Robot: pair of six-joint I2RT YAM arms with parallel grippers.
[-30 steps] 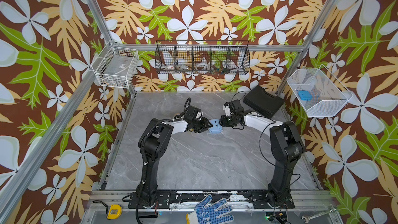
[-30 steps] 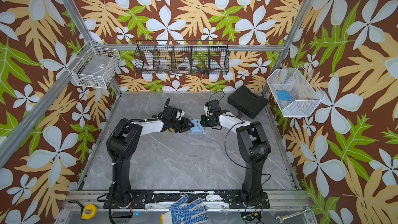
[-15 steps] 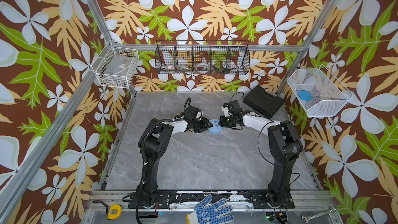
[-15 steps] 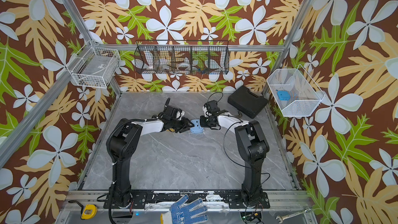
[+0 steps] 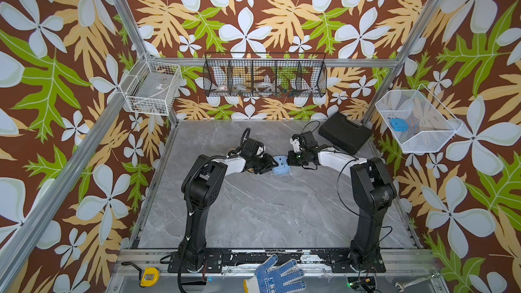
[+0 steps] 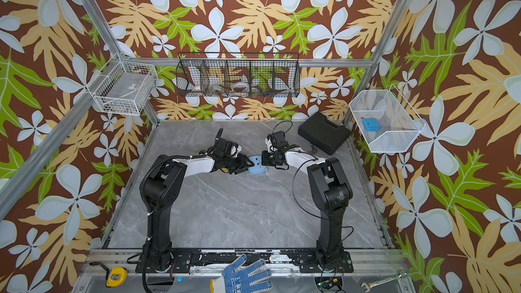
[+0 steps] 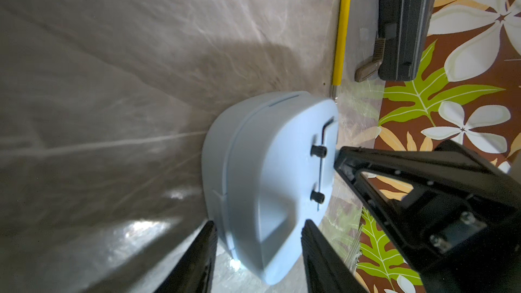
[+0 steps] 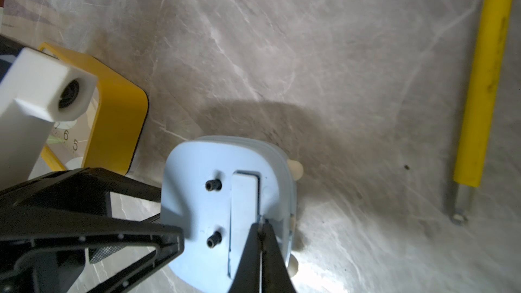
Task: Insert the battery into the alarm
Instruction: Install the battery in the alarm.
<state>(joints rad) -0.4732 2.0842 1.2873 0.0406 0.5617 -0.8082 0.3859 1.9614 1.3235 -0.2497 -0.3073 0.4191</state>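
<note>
Alarm: The light blue alarm [image 5: 280, 164] sits on the grey surface [image 5: 253, 209], between the two arms. Its back shows in both top views.
Back of the alarm: It has two small black knobs [image 8: 213, 185] and a long lid [image 8: 244, 207]. The lid sits in its slot.
Feet: Two cream feet [image 8: 296, 169] stick out at one end of the alarm.
Left pincer: The left pincer [image 7: 258, 228] is about half open. It has one finger on each side of the alarm and grips it by the edge.
Right pincer: The right pincer [image 8: 260, 222] is squeezed tight with its tips pressed together. The tips touch the edge of the lid. Nothing shows between them.
Yellow clock: A yellow clock [image 8: 112, 108] stands just beside the left pincer in the right wrist view.
Yellow stick: A yellow stick [image 8: 485, 80] lies on the surface, away from the alarm.
Black case: A black case [image 5: 344, 133] lies in the far corner, behind the right arm.
White basket: A white basket [image 5: 439, 136] on the right wall has a small blue thing [image 5: 397, 124] in it.
Glove: A blue and white glove [image 5: 275, 277] lies on the front rail.
</note>
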